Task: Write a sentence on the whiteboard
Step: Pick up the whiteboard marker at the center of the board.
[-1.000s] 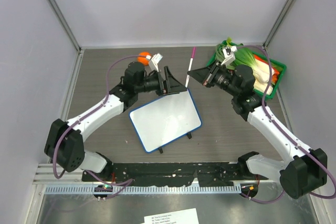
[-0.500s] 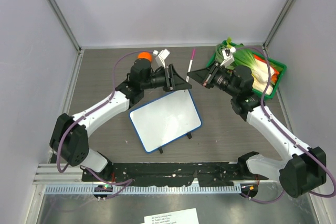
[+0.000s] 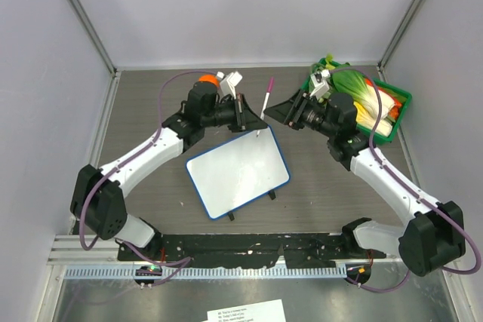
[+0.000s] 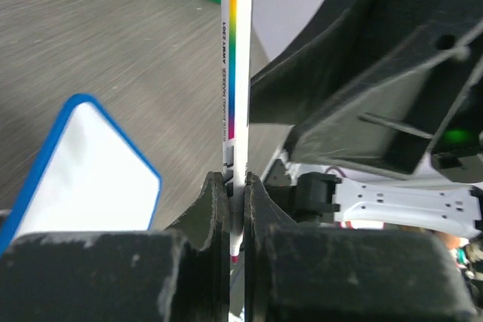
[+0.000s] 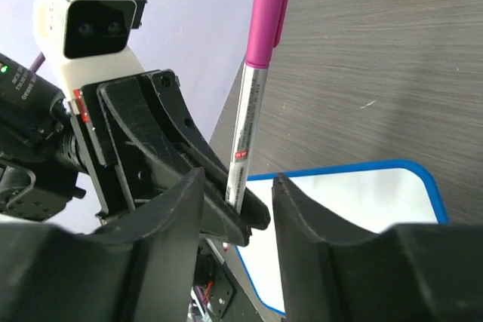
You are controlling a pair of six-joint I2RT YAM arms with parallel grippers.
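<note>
The whiteboard (image 3: 238, 171), blue-framed, lies tilted at the table's middle with a blank white face; no sentence shows on it. A marker (image 3: 264, 103) with a pink cap and a white rainbow-striped barrel stands nearly upright over the board's far corner. My left gripper (image 3: 245, 115) is shut on the marker's lower barrel (image 4: 232, 73), its tip poking out below the left gripper's fingertips (image 4: 235, 209). My right gripper (image 3: 285, 111) faces it from the right and is open. In the right wrist view the marker (image 5: 253, 103) stands between the right gripper's spread fingers (image 5: 238, 186), touching neither.
A green tray (image 3: 398, 96) of vegetables sits at the back right behind the right arm. An orange ball (image 3: 207, 81) lies at the back, behind the left wrist. Grey enclosure walls stand on three sides. A printed sheet (image 3: 245, 312) lies by the near edge.
The marker changed hands: my left gripper closed on its lower barrel and my right gripper opened off it. The marker now leans slightly more to the right.
</note>
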